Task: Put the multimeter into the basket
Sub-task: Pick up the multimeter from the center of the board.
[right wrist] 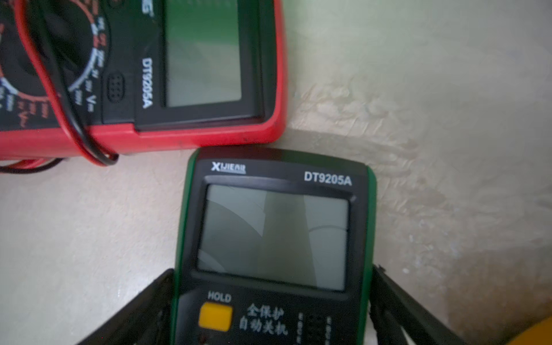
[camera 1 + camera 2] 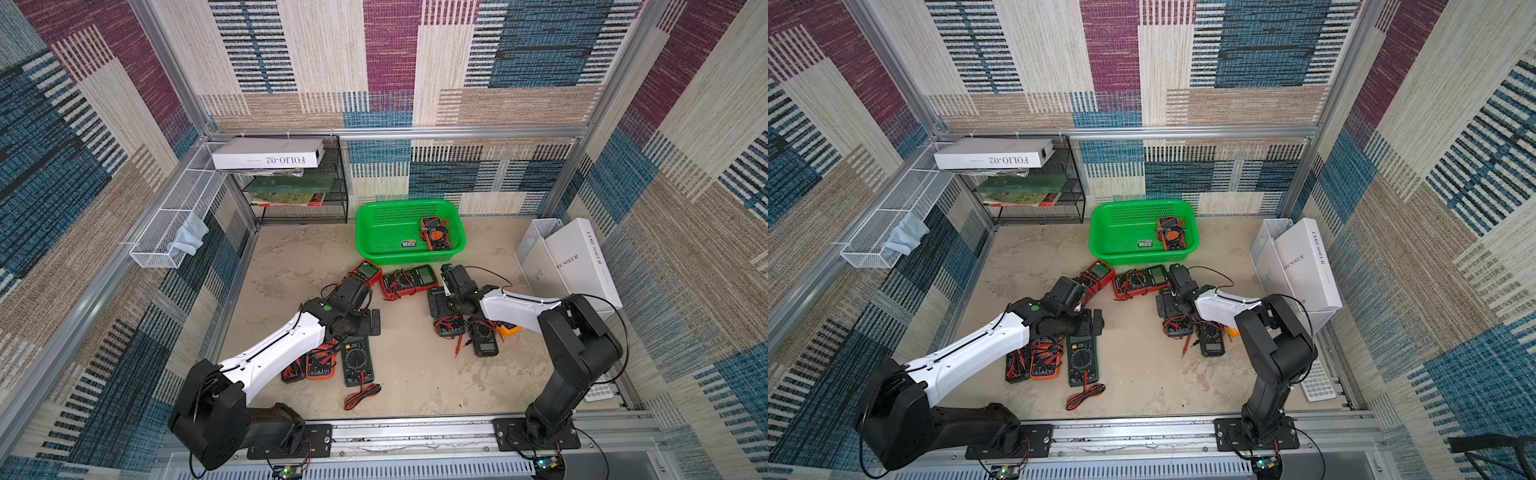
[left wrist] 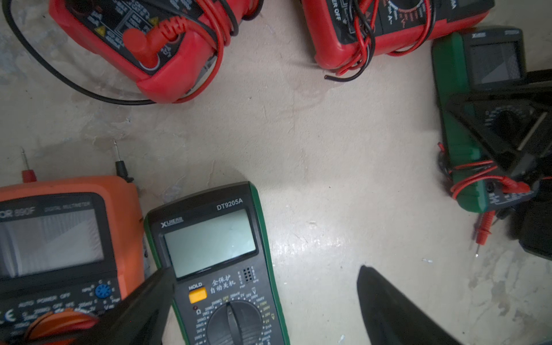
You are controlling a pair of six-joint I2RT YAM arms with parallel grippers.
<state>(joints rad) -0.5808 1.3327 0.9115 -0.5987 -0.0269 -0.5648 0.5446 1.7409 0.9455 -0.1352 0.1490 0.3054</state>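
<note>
Multimeter [image 1: 271, 239], green, flat on table [image 1: 418, 119], sits inside right gripper [image 1: 273, 270], long axis pointing away from wrist; jaws spread wide, not clamped. Left gripper [image 3: 265, 268] open, empty, less close. Red meter [image 1: 209, 137] just beyond; basket [image 2: 395, 257] farthest back.

Both top views look steeply down from high above the table's [image 2: 415, 374] near edge toward its far edge, taking in the whole table and the basket [image 2: 407, 258] [image 2: 1142, 257]. The left wrist view looks straight down from close over a green meter [image 3: 215, 263] and an orange meter [image 3: 59, 239]. The right wrist view sits closer still over a second green meter [image 1: 274, 239] beside a red meter [image 1: 179, 74]. The second green meter [image 3: 446, 68] and the red meter [image 3: 325, 44] also show in the left wrist view.
</note>
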